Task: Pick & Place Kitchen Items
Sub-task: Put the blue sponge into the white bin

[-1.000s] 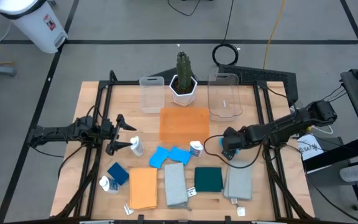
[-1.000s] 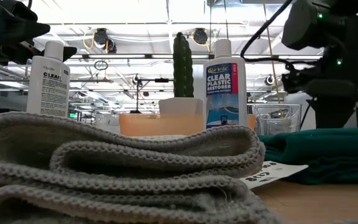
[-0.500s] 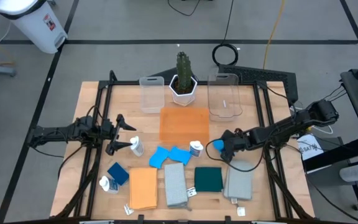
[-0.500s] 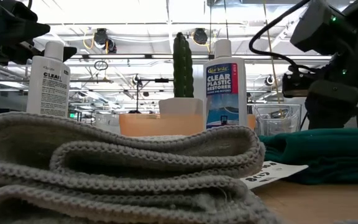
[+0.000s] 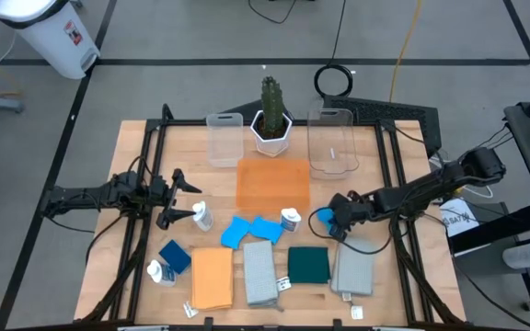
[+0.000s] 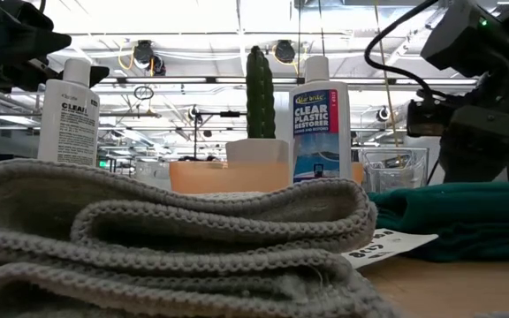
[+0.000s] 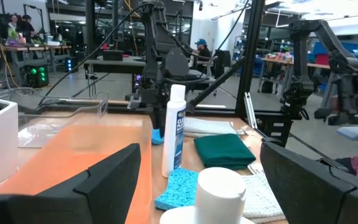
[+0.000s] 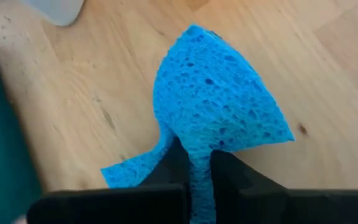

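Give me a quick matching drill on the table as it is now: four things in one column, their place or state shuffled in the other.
1. blue sponge
2. cactus
3. dark green cloth
4. left gripper

A. open, beside a white bottle
B. in a white pot behind the orange tray
C. pinched by the right gripper
D. flat between two grey cloths

Pairs: 1-C, 2-B, 3-D, 4-A

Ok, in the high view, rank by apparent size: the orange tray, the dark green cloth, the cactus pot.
1. orange tray, clearly largest.
2. dark green cloth.
3. cactus pot, close to the cloth, so these two are unsure.
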Controlling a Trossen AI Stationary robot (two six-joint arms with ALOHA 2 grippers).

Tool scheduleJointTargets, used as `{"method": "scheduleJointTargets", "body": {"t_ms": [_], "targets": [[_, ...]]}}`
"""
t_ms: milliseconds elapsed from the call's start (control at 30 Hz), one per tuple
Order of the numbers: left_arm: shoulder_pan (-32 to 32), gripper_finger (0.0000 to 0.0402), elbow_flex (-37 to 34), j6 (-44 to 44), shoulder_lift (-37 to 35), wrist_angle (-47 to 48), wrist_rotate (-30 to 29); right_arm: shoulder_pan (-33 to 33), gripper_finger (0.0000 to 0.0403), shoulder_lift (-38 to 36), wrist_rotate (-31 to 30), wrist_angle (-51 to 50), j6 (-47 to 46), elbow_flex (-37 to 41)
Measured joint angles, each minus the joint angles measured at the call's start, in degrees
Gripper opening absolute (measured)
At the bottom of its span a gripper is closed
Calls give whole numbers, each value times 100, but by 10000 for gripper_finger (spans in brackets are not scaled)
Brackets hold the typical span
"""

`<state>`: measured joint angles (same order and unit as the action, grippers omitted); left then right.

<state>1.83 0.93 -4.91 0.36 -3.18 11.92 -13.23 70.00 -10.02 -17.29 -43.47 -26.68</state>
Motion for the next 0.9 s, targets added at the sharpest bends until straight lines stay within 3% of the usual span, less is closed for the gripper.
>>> {"method": "scheduleJointTargets", "body": {"t_ms": [233,533,900], "targets": [[-1,337,0,1,-2,0,0,2,5,-1272,-80,69,566,11],[1,337,0,-1,0,0,1,0,4,-2817,-759,589,2007,5],[1,337,0,1,0,0,0,0,4,-3190,-1190,2098,3683,-4]]}}
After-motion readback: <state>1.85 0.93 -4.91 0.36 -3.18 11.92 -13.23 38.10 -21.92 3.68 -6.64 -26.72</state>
